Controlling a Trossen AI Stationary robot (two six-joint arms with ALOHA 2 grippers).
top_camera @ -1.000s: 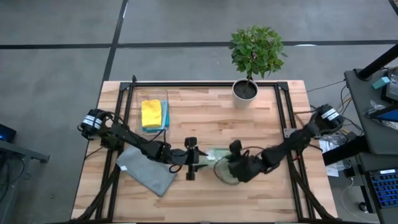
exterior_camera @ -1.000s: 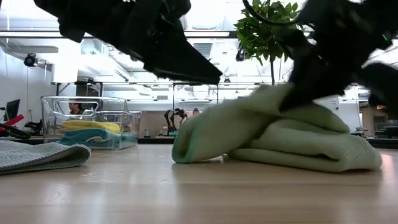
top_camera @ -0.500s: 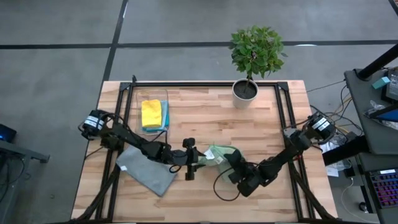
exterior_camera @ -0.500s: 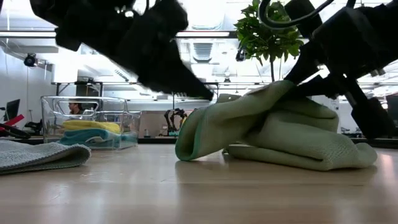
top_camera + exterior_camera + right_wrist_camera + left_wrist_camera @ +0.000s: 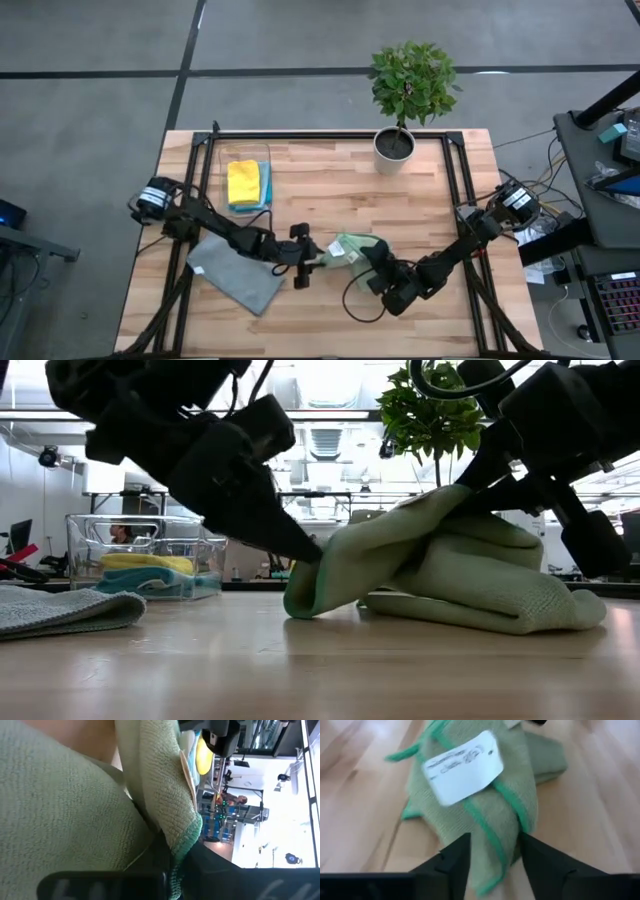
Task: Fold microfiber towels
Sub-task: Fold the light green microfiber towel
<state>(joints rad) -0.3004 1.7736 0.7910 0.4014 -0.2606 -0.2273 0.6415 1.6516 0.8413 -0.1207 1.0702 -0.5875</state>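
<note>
Risking a dropped corner: right gripper [image 5: 470, 495] clenching the olive green towel [image 5: 450, 575] (bunched, tag showing), left gripper [image 5: 492, 857] straddling its edge, apparently not yet clamping.

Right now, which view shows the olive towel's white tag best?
Left wrist view: the white tag lies face-on on the olive towel, its print blurred. Right wrist view catches it edge-on; the high view shows it small, and the low view shows only the towel.

I had 1 towel [image 5: 352, 250] bunched near the table's [image 5: 330, 195] front centre, between my left gripper [image 5: 312, 262] and right gripper [image 5: 372, 268]. Another towel [image 5: 236, 274] lay flat to its left. 2 more sat stacked in the bin [image 5: 243, 170] at back left. Plant pot [image 5: 394, 145] stood back right.
</note>
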